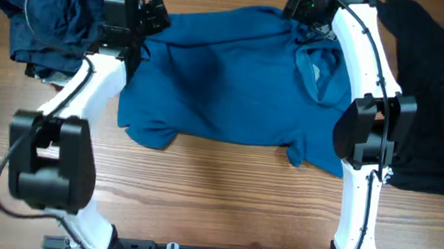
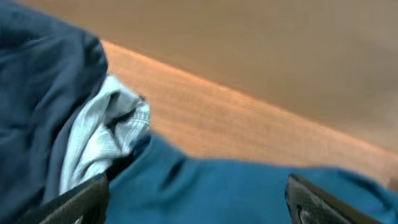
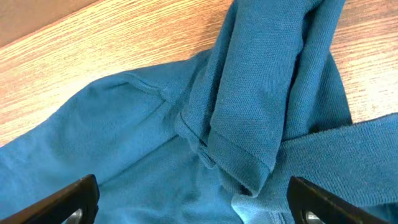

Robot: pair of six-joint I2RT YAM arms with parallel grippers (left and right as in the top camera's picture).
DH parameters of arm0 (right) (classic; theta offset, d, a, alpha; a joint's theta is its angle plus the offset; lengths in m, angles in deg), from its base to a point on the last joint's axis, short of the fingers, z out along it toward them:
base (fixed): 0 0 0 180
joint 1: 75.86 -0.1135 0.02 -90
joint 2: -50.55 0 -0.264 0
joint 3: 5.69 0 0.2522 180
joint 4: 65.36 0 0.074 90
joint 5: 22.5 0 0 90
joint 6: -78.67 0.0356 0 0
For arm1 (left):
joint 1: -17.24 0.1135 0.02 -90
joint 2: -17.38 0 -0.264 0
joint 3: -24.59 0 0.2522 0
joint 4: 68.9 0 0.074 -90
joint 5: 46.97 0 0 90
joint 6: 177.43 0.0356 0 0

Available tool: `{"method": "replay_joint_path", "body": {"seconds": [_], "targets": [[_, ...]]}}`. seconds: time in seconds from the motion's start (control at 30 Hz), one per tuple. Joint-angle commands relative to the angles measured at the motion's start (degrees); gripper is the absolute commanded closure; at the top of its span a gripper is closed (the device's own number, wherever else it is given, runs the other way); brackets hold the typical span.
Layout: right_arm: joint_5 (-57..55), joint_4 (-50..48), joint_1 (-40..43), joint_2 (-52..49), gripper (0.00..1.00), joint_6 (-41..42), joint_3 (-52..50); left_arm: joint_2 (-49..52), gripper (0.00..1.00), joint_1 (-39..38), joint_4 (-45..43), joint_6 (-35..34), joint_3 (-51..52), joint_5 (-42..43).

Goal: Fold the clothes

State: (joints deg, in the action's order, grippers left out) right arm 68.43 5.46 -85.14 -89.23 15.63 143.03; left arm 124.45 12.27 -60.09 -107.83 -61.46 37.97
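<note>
Your teal knit polo shirt (image 1: 226, 84) lies spread in the middle of the wooden table (image 1: 223, 198), rumpled and with no clean fold; I judge that nearly all the folding is left. The dark navy heap of clothes (image 1: 44, 17) at far left and the black garment (image 1: 436, 104) at right also look unfolded; your left gripper (image 1: 157, 14) reaches over the shirt's far left edge, your right gripper (image 1: 303, 8) over its far right corner; both have fingers wide apart, clamping nothing.
</note>
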Motion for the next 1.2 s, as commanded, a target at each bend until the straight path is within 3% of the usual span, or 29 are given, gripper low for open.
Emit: {"method": "replay_joint_path", "body": {"seconds": [0.0,0.1,0.23,0.33,0.5,0.53,0.57,0.87,0.97,1.17], "targets": [[-1.31,-0.90,0.07,-0.55,0.02,0.72,-0.48,5.68,0.12,0.04,-6.54,-2.56,-0.22,-1.46],[-0.96,-2.01,-0.26,-0.55,0.02,-1.01,-0.48,10.25,0.15,0.04,-14.03,-1.84,-0.37,-1.46],[-0.92,-2.78,-0.50,-0.55,0.02,-1.49,-0.48,11.85,0.16,0.04,-15.69,7.82,-0.85,-1.68],[-0.66,-2.34,-0.68,-0.55,0.02,-1.49,-0.48,11.85,0.15,0.02,-15.58,11.06,-1.62,-1.66],[1.46,-0.59,-0.68,-0.55,0.00,-1.51,-0.48,11.85,0.16,-0.07,-15.76,11.04,-1.66,-1.66],[1.49,-0.59,-0.68,-0.55,0.00,-1.44,-0.48,11.85,0.04,-0.07,-15.87,11.04,-1.66,-1.64],[1.53,-0.61,-0.68,-0.55,0.00,-1.31,-0.48,11.85,0.00,-0.07,-16.09,11.04,-1.66,-1.62],[1.62,-0.94,-0.61,-0.55,0.00,-1.33,-0.48,11.85,0.04,-0.02,-16.65,11.30,-1.66,-1.60],[1.64,-1.01,-0.61,-0.55,0.00,-1.33,-0.48,11.85,0.03,0.02,-14.82,19.96,-1.66,1.81],[1.66,-0.92,-0.61,-0.55,0.00,-1.33,-0.48,11.85,0.03,1.57,-13.25,21.70,-2.47,2.03]]}}
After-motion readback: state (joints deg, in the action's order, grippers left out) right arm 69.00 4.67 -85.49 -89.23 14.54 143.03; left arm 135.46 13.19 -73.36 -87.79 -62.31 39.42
